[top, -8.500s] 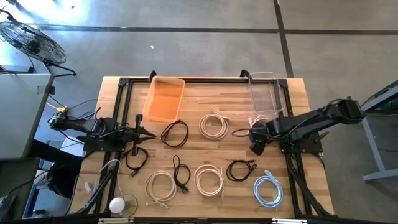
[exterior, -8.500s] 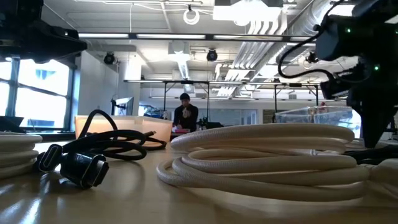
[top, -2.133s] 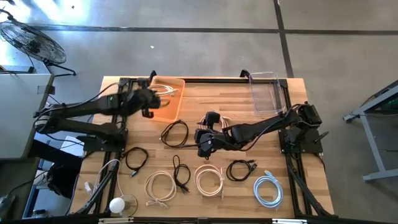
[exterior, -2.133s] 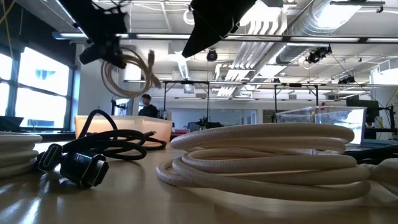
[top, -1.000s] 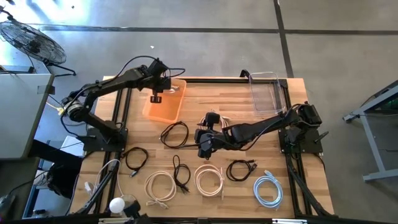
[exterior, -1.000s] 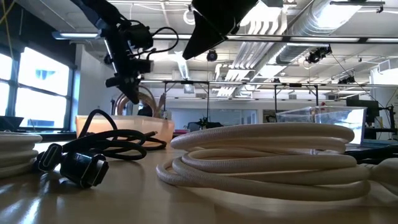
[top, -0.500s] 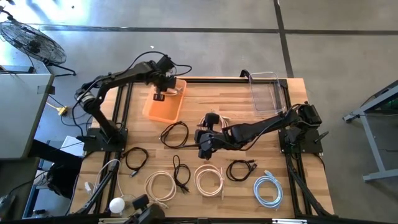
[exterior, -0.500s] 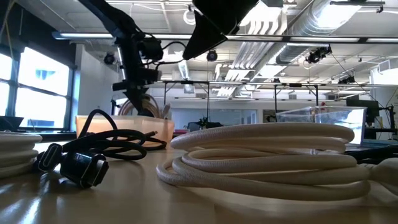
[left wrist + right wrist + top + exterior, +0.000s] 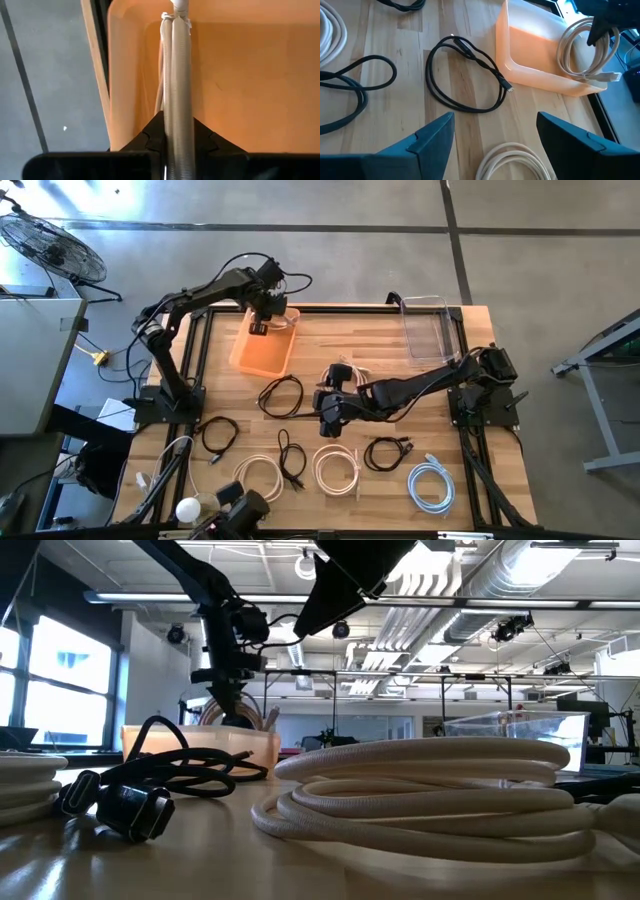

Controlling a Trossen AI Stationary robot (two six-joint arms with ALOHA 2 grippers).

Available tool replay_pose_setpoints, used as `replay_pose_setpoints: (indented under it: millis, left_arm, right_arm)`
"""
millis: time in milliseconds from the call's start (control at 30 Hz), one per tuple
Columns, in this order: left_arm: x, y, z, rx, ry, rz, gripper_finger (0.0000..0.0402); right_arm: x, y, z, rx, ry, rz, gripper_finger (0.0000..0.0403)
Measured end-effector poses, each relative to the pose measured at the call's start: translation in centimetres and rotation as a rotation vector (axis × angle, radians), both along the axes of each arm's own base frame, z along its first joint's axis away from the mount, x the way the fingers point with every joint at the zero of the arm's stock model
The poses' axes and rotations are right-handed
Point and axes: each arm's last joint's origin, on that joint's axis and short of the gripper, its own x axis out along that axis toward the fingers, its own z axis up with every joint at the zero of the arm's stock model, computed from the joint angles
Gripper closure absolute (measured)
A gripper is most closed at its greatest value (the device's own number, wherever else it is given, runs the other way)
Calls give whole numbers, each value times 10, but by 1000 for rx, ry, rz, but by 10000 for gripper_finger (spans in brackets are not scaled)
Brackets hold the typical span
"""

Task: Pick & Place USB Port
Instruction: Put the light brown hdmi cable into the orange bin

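A beige coiled USB cable hangs upright over the far end of the orange bin, with my left gripper shut on it from above. The low view shows the coil dipping behind the bin's wall. Whether the coil touches the bin's floor I cannot tell. My right gripper hovers open over the middle of the table, with nothing between its fingers. My left gripper pinches the coil's bundled strands between its two fingers, at the coil's top. The fingers point steeply down and lie across the strands. The coil hangs below them, upright, its white plug end near the bin's far rim.
A black cable loop lies beside the bin. More coils lie on the table: cream, cream, cream, black, blue-white. A clear bin stands at the far right.
My left gripper has carried the beige coil toward the table's far edge along the orange bin and slightly down, tipping more steeply downward. The coil, earlier above the bin's wall in the low view, now hangs lower behind it.
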Motion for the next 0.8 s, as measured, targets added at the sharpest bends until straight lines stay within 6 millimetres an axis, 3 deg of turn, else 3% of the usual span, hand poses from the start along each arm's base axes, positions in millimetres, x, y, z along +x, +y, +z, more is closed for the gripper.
replay_pose_setpoints:
  millis: [300,800]
  left_arm:
    - [-7,12,0,19,-28,6,299]
    - [-2,24,10,154,-86,-20,291]
  right_arm:
    - [0,1,-1,18,11,21,128]
    - [0,0,-1,10,14,26,128]
